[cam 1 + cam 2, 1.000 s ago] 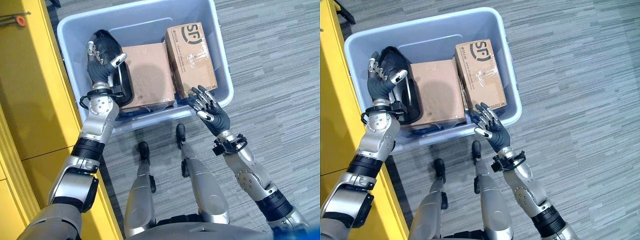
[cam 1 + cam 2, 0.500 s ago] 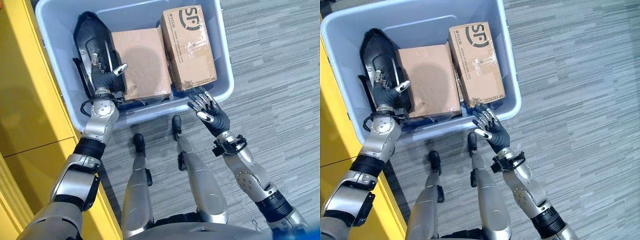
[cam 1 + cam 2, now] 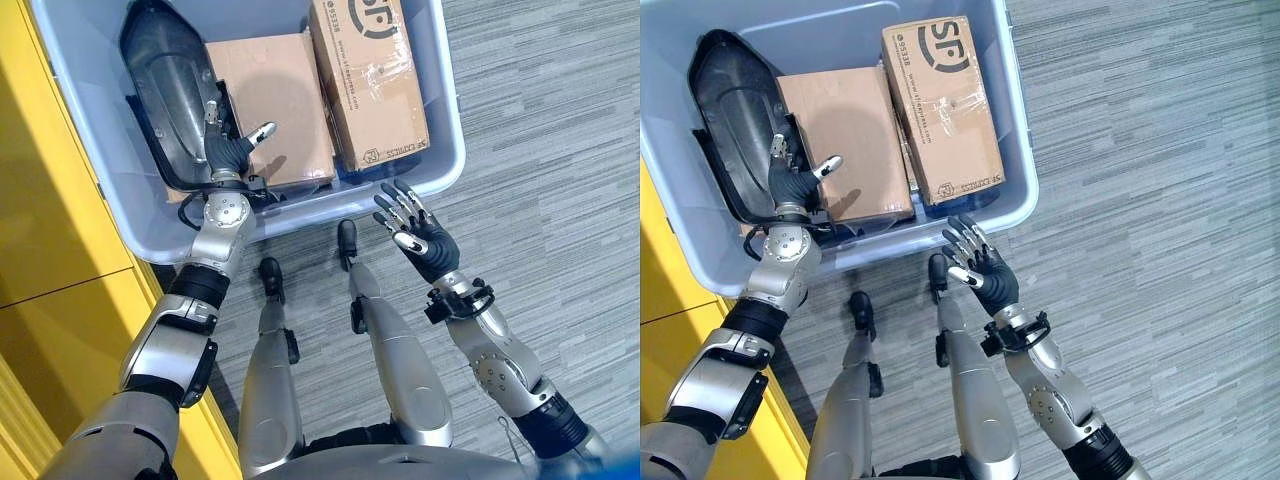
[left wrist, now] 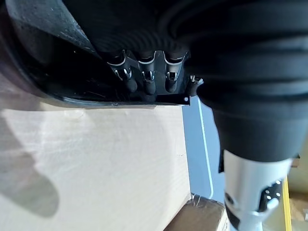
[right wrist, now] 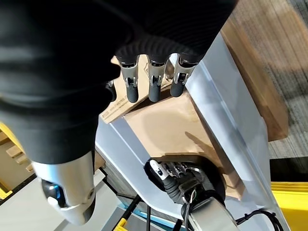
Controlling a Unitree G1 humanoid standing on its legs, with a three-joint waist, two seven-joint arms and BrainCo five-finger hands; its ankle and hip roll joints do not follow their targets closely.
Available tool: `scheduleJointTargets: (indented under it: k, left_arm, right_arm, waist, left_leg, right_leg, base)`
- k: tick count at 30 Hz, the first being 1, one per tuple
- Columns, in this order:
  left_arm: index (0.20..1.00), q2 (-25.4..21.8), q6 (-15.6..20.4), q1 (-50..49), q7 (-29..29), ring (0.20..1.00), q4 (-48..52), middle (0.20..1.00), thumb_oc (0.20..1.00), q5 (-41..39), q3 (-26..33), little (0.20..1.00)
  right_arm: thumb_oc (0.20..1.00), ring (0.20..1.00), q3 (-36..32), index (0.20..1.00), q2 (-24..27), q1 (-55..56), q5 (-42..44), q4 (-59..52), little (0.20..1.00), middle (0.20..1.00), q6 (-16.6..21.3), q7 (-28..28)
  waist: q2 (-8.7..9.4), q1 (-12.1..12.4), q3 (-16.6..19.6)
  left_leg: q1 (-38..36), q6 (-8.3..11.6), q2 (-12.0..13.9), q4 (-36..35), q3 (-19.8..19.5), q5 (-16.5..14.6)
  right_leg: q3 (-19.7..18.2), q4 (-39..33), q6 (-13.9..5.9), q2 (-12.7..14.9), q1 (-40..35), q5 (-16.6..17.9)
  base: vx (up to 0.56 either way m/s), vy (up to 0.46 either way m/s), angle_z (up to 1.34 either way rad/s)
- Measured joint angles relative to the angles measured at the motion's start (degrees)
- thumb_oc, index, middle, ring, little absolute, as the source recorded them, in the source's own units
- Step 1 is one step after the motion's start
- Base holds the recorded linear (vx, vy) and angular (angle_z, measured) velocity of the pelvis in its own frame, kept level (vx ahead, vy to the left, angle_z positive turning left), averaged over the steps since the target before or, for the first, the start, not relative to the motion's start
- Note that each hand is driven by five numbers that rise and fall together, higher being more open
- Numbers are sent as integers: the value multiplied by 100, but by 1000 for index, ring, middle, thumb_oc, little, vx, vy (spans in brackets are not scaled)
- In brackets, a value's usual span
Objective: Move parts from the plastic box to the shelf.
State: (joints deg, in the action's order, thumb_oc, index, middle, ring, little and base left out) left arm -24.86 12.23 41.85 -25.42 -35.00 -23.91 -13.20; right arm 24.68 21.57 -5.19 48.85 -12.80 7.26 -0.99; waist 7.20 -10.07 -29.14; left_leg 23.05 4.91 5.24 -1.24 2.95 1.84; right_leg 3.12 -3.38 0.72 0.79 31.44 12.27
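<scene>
Two cardboard boxes (image 3: 272,110) (image 3: 366,80), one black part (image 3: 165,90) in bin (image 3: 445,150); robot hands (image 3: 232,152) (image 3: 420,235) both unclenched.

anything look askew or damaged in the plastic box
Nothing looks damaged. The black curved part lies roughly flat on a cardboard box beside the plastic box's left wall, with the left robot hand against it. Both cardboard boxes lie flat and intact.

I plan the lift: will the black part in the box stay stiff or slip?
The black part looks like a hard moulded shell, so probably stiff. Its glossy surface may slip under the left hand. Long and lying on a cardboard box, it may swing.
</scene>
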Motion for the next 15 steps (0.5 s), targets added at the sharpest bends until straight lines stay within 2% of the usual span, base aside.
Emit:
scheduleJointTargets:
  k: [15]
  left_arm:
    - [1000, 420, -4, -538, 65, 1000, 322, 1000, 1000, 326, -89, 1000]
  right_arm:
    - [1000, 1000, -167, 1000, -4, 75, -3, -64, 1000, 1000, 68, 14]
  waist:
    - [6, 105, 8]
  left_leg:
    - [4, 7, -29, 125, 5, 9]
  right_leg:
    - [-16, 28, 22, 26, -33, 52]
  base:
    - [-15, -4, 0]
